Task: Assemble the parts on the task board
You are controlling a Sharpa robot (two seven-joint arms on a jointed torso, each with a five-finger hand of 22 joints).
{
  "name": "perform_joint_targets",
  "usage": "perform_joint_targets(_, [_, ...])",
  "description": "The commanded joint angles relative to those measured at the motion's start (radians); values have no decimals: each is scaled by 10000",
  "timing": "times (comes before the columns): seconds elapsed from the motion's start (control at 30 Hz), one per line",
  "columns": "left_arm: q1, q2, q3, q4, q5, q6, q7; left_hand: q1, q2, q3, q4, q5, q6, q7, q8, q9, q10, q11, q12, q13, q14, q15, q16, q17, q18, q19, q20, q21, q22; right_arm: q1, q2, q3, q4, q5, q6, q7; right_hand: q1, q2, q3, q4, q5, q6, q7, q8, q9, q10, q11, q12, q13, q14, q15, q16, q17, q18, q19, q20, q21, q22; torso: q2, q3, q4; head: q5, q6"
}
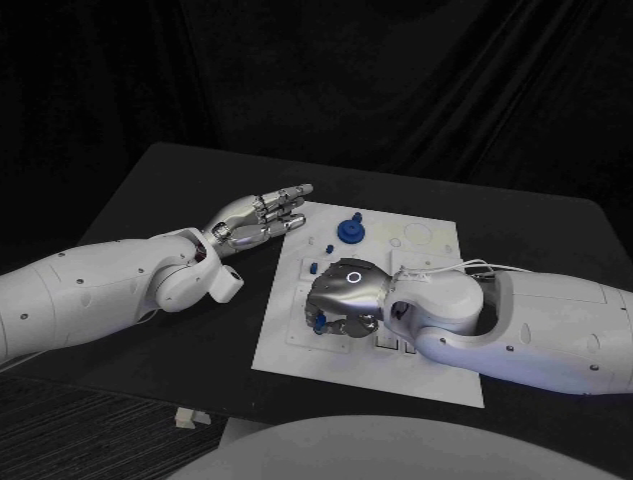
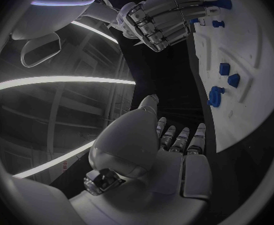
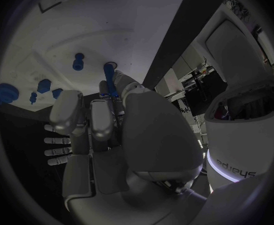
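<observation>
Task board, white plate, lies mid-desk, long axis running away from the robot, slightly skewed. Black desk beneath it.

Right arm enters from the right edge of the head view and bends across the near half of the board. Right hand is palm down over the board's left-centre, fingers curled toward the surface. In the right wrist view the right hand has its fingers drawn in together, and a slim blue part stands up between the fingertips, pinched there. The tip of that part is close to a round hole in the board; cannot tell whether it touches.

Left arm reaches in from the left edge. Left hand hovers just beside the board's far-left corner, fingers straight, side by side and slightly apart, pointing right, toward the board, holding nothing. Left wrist view shows the same: left hand flat, fingers extended over the dark desk beside the board's edge.

Board contents: a blue knob-like part stands upright near the far-left area. Small blue pieces sit along the left margin, near the right hand. Left wrist view picks out further small blue parts in recesses in the board.
</observation>
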Motion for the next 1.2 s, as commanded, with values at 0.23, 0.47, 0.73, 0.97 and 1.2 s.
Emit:
perform_joint_targets(0.23, [-11, 26, 10, 14, 65, 119, 87, 18, 83, 1, -26, 31, 14, 41, 44, 9, -2, 8, -9, 7, -36, 8, -14, -13, -184, 1, -3, 11, -4, -100, -33, -30, 4, 124, 468, -347, 71, -5, 31, -74, 23, 62, 8, -88, -6, 587, -497, 17, 19, 194, -87, -79, -68, -107, -14, -33, -108, 1440, 10, 1, -1, 5, -1])
perform_joint_targets(0.47, [-11, 37, 10, -1, 65, 143, 75, 18, 83, 2, -27, 31, 14, 42, 44, 9, -2, 7, -9, 7, -36, 8, -14, -13, -184, 1, -3, 11, -4, -125, -62, -30, -14, 135, 575, -414, 65, -13, 49, -100, 57, 43, 20, -122, -10, 570, -484, -13, 18, 174, -80, -103, -97, -104, -40, -31, -137, 1432, 0, 2, 12, 1, -1])
perform_joint_targets(0.73, [-11, 58, 10, -22, 65, 173, 55, 18, 90, 28, -54, 43, 17, 84, 45, 9, -3, -13, -13, 6, -35, 18, -13, -13, -205, 5, -4, 12, -10, -158, -76, -30, -13, 137, 563, -397, 9, -28, 47, -92, 59, 8, 35, -164, -18, 543, -465, -49, 15, 151, -65, -149, -159, -98, -70, -24, -185, 1419, -8, 1, 9, 6, -1])
perform_joint_targets(0.97, [-13, 72, 10, -37, 65, 191, 40, 21, 95, 36, -62, 49, 17, 89, 45, 9, -4, -14, -15, 6, -35, 21, -13, -13, -209, 4, -4, 11, -15, -185, -72, -30, -68, 137, 337, -357, -626, -352, -44, 222, -119, -1243, 375, -582, -309, -335, -113, -355, -61, 114, 234, -18, -46, -117, -189, 168, -280, 1391, -7, 3, 7, 13, -1])
perform_joint_targets(1.2, [-17, 86, 10, -63, 65, 205, 24, 28, 101, 57, -86, 56, 5, 106, 41, 7, -10, -28, -38, 1, -38, 27, -15, -14, -223, 2, -4, 9, -29, -208, -151, -30, -79, 137, -420, -382, -1146, -692, -1707, 726, -724, -5366, -471, -641, -559, -3425, 276, -242, -13, -345, 315, -150, -494, 66, -656, 365, -1130, 1196, -16, 6, 4, -11, -1])
